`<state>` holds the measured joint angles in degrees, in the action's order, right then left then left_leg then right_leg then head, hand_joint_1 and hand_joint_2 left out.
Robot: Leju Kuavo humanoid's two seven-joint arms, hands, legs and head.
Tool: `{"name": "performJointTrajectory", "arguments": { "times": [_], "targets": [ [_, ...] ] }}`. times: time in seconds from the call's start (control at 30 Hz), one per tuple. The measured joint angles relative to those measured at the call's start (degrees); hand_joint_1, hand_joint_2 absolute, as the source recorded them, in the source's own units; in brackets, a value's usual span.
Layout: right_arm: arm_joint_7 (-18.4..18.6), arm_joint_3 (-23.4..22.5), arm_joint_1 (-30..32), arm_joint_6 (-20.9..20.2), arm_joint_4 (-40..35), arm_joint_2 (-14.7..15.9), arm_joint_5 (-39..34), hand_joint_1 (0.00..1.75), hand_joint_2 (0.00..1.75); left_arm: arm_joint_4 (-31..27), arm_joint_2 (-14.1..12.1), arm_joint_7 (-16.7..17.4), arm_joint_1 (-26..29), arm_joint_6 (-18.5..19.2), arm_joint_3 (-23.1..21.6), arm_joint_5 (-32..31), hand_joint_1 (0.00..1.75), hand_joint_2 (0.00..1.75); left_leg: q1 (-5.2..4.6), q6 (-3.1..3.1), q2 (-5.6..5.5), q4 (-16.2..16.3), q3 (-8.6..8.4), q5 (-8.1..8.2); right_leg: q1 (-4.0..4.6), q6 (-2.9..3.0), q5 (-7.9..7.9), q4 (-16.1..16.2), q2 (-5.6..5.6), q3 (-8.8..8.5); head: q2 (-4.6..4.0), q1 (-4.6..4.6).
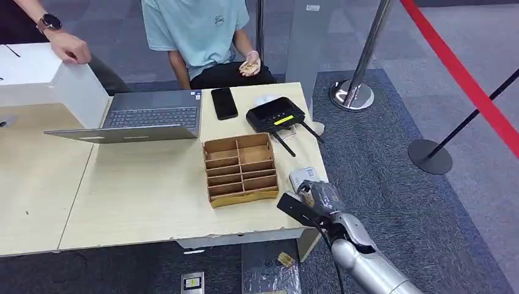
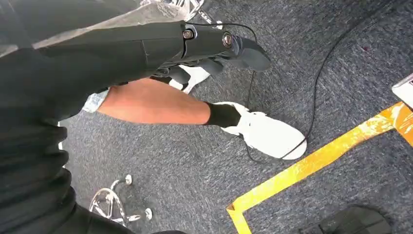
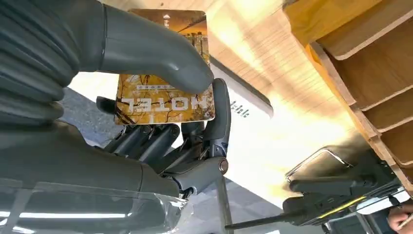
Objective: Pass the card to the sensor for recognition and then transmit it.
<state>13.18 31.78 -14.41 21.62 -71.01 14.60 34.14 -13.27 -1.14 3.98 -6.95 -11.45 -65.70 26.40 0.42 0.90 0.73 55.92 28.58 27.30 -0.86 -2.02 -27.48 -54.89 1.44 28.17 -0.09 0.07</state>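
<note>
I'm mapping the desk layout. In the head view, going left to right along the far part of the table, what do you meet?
White box → laptop → black phone → black device with antennas.

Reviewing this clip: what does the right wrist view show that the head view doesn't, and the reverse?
Right wrist view alone: the hotel card pinched under the thumb of the right hand, with its printed face readable. Head view alone: the laptop, the phone, a seated person and the whole table. Both: the right hand at the table's near right corner, the wooden divider box, the black device with antennas and the white sensor.
</note>
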Motion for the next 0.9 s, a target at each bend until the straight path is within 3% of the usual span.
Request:
{"name": "performJointTrajectory", "arguments": {
  "times": [0.5,0.9],
  "targets": [
    [3.21,-0.02,-3.35,-4.44,-3.96,0.44,-0.55,1.75,1.75,0.02,0.0,-0.2,0.03,0.04,0.0,-0.42,0.0,1.75,0.0,0.0,0.01,0.01,0.0,-0.01,0.0,0.0,0.0,-0.01,0.0,-0.01,0.0,0.0],
    [4.81,-0.63,-7.6,-6.43,-6.99,2.1,-12.66,1.75,1.75,0.02,0.0,-0.74,0.05,0.04,0.0,-0.74,0.0,1.75,0.0,0.0,0.01,0.01,0.0,0.0,0.0,0.0,0.0,0.0,0.0,0.0,0.0,0.02]
  ]
}}
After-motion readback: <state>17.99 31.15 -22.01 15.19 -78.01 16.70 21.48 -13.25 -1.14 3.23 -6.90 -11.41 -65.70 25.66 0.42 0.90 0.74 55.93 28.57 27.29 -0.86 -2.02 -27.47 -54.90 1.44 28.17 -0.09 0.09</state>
